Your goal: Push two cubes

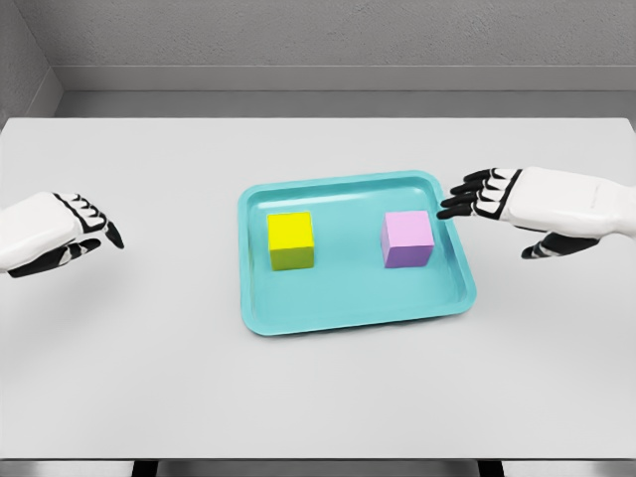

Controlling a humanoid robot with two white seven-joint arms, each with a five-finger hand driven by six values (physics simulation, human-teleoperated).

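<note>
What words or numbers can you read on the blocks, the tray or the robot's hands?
None. The yellow cube, the purple cube, the teal tray, the table, the left hand and the right hand all show plain surfaces with no writing.

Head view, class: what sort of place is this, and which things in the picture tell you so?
Probably a simulated robot test bench, not a real room: a plain white table against bare grey walls, a teal tray holding a yellow cube and a purple cube, and a white robot hand at each side.
</note>
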